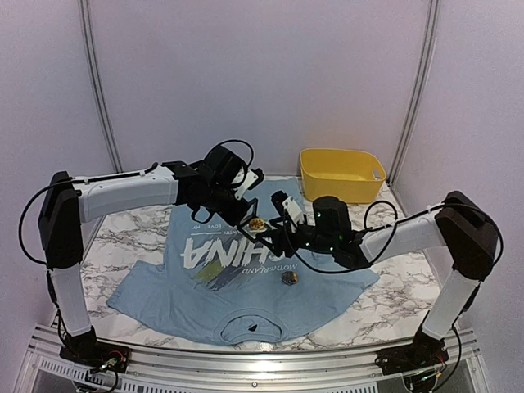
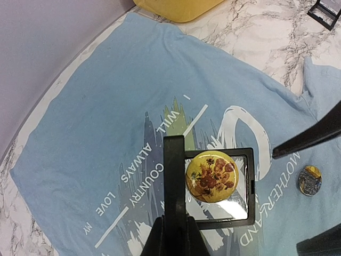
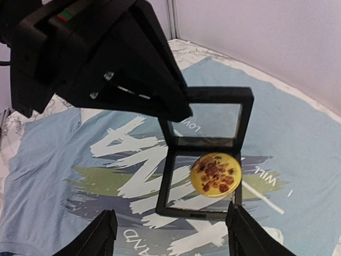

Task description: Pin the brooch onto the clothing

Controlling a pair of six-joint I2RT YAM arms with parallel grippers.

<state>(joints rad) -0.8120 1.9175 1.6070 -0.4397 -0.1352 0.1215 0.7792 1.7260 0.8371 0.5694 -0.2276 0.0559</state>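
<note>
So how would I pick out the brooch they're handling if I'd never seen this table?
Find the light blue T-shirt spread on the marble table. Over its printed chest the left gripper holds an open black frame case. The brooch is the round yellow one with reddish flowers inside that case, unlike the darker blue-and-yellow badge lying bare on the shirt.

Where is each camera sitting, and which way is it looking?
Top camera: high behind the arms, looking down at the table, T-shirt and yellow bin; both arms show.
Left wrist camera: on the left arm, looking down at the brooch in its black case; the left fingers, shut on the case's edge, show.
Right wrist camera: on the right arm, looking forward and down at that brooch; the open right fingers show below, the left fingers above.
Shared by both wrist views: brooch, case, lettering.
</note>
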